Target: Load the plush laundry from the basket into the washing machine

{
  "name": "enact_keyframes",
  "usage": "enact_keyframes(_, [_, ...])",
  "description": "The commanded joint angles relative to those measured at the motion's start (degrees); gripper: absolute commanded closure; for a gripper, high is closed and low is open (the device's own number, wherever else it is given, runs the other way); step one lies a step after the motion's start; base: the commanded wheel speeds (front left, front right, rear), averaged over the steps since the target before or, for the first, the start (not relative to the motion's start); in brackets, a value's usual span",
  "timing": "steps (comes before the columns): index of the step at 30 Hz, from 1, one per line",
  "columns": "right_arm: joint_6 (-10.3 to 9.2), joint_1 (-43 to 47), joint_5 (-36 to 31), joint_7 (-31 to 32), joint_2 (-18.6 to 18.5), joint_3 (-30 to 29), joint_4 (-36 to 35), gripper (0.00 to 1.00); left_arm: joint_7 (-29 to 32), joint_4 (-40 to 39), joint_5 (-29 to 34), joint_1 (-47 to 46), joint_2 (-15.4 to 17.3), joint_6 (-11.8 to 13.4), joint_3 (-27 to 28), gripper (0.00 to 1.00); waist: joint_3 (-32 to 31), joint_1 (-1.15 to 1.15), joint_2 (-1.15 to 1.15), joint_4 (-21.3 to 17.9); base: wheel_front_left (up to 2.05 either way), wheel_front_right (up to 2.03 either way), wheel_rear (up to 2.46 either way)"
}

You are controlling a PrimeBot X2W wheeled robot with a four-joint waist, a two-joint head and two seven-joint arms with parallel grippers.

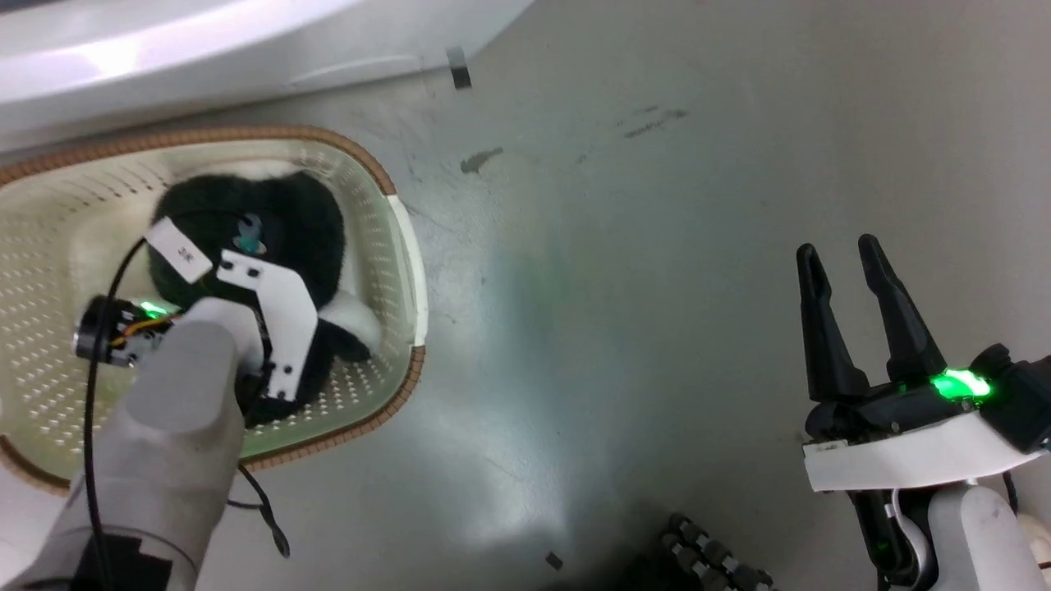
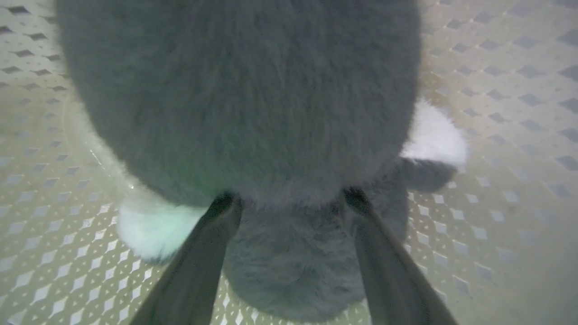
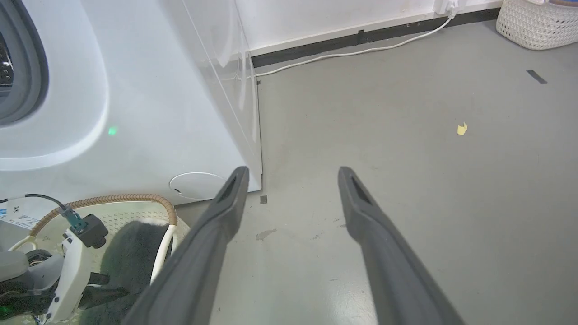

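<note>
The plush laundry (image 1: 308, 217) lies in the basket (image 1: 246, 133), on its perforated floor towards the right-hand end wall, and I judge it light, soft and springy. It should squash under a pinch and sag from wherever I hold it, with nothing in it to break. The fur looks slippery, so a shallow nip would likely pull free. I would bite deep at the waist where the big round lump meets the smaller one, which is where my left gripper (image 2: 289, 198) sits now. Its fingers are spread wide either side of that waist, tips sunk into the pile but not yet pinched together. My right gripper (image 1: 837, 246) hangs well apart over bare floor (image 1: 657, 345), fingers parted and holding nothing. Largest first, the washing machine (image 3: 158, 113) is smooth, glossy white sheet with a rounded front moulding. A grey rubber gasket (image 3: 40, 58) shows at the right wrist view's left edge, and a round flap (image 3: 196, 186) sits low near the washer's corner. The basket stands just beside that front. The floor is grey and faintly shiny, with a few scuffs. The basket is thin cream plastic, punched all over with small diamond holes and edged by a brown woven-look rim, so it will probably slide if I drag against it. The toy is dense black pile with white fuzzy patches (image 2: 435, 135), one near the end wall. The fingers (image 3: 384, 253) are long, matt, dark and tapered. A small yellow scrap (image 3: 461, 129) lies on the floor.
</note>
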Motion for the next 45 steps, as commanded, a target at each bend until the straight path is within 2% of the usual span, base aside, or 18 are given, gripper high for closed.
enact_keyframes(1, [-0.05,-1.3,0.9,-0.5,0.0,0.0,-0.3,0.0,0.5,1.9,-0.3,-1.9,0.5,0.3,-0.8,0.0,1.5,0.0,0.0,-0.7,0.0,0.0,0.0])
enact_keyframes(7, [-0.05,-2.0,2.2,-1.3,0.0,0.1,-0.2,0.0,1.4,5.4,-1.1,-4.5,1.0,-0.2,-2.4,0.0,4.2,0.0,0.0,-1.8,0.0,0.0,0.0])
enact_keyframes(8, [-0.05,-2.2,2.4,-1.4,0.0,0.1,-0.2,0.0,1.2,6.0,-1.5,-4.9,1.1,-0.8,-2.5,1.0,4.6,0.0,0.0,-2.0,0.0,0.0,0.0])
enact_keyframes(11, [-0.05,-3.1,2.9,-1.7,0.0,0.3,0.1,0.0,0.3,7.8,-2.5,-5.7,1.5,-1.3,-2.8,1.0,5.4,0.0,0.0,-2.8,0.0,0.0,0.0])
enact_keyframes(15, [-0.05,-4.1,3.0,-2.0,0.0,0.6,0.4,0.0,-1.7,9.1,-3.6,-5.7,1.9,-0.7,-2.8,1.0,4.9,0.0,0.0,-3.6,0.0,0.0,0.0])
enact_keyframes(18, [-0.05,-3.9,1.6,-2.0,0.0,-0.5,0.3,0.0,-4.0,8.8,-4.2,-4.6,0.8,-0.4,-2.6,1.0,2.4,0.0,0.0,-2.0,0.0,0.0,0.0])
enact_keyframes(25, [-0.05,-1.6,-2.9,-2.0,0.0,-4.3,-0.5,0.0,-10.1,8.6,-5.9,-1.3,-2.7,-0.7,-2.4,1.0,-5.7,0.0,0.0,2.5,0.0,0.0,0.0])
enact_keyframes(26, [-0.05,-0.1,-4.9,-2.0,0.0,-5.7,-0.9,0.0,-13.7,8.4,-6.0,0.4,-4.5,-0.5,-2.9,1.0,-9.9,0.0,0.0,5.0,0.0,0.0,0.0])
enact_keyframes(33, [-0.05,2.9,-7.8,-2.0,0.0,-6.6,-1.1,0.0,-23.1,8.0,-6.6,5.4,-7.9,-1.5,-3.9,1.0,-19.2,0.0,0.0,9.3,0.0,0.0,0.0])
enact_keyframes(40, [-0.05,6.4,-8.6,-2.0,0.0,-8.2,-0.7,0.0,-32.9,5.9,-8.0,11.6,-9.9,-1.9,-4.0,1.0,-28.4,0.0,0.0,13.0,0.0,0.0,0.0])
enact_keyframes(45, [-0.05,8.3,-9.5,-2.0,0.0,-8.6,-0.7,0.0,-34.0,0.4,-9.3,15.7,-10.5,-1.7,-2.9,1.0,-32.0,0.0,0.0,14.3,0.0,0.0,0.0])
